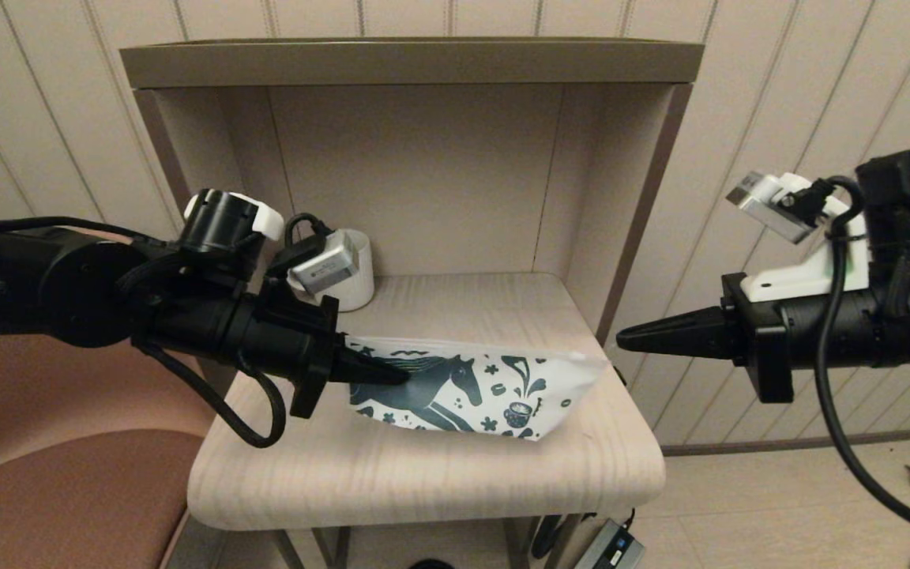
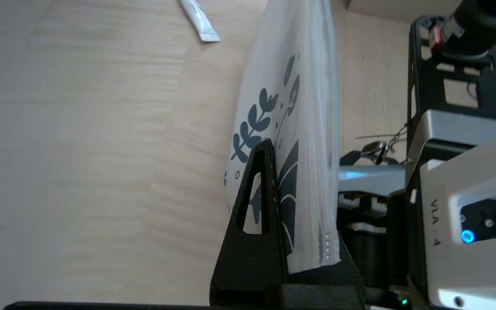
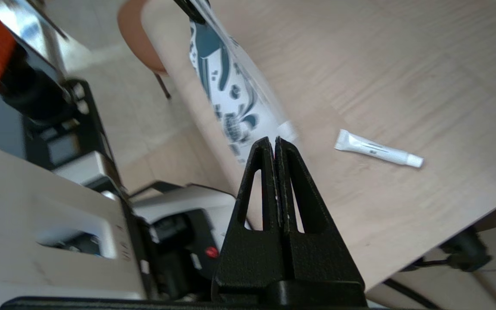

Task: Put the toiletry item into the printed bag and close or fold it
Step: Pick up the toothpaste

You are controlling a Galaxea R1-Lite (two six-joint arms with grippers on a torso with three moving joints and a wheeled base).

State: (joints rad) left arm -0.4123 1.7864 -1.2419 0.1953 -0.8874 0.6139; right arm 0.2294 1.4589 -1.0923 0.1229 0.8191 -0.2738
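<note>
My left gripper point(image 1: 392, 373) is shut on the left end of the printed bag point(image 1: 486, 383), a white pouch with a teal horse. It holds the bag on edge just above the table, its long side running left to right. The left wrist view shows one finger point(image 2: 267, 172) pressed against the bag point(image 2: 304, 86). The toiletry item point(image 3: 377, 148), a small white tube, lies flat on the table behind the bag; the head view does not show it. My right gripper point(image 1: 621, 338) is shut and empty, hovering just past the bag's right end, off the table's right edge.
A white ribbed mug point(image 1: 352, 269) stands at the table's back left, behind my left wrist. The light wood table point(image 1: 423, 474) is enclosed by a shelf unit with side walls point(image 1: 637, 221) and a top board. A brown chair point(image 1: 68, 490) stands at the left.
</note>
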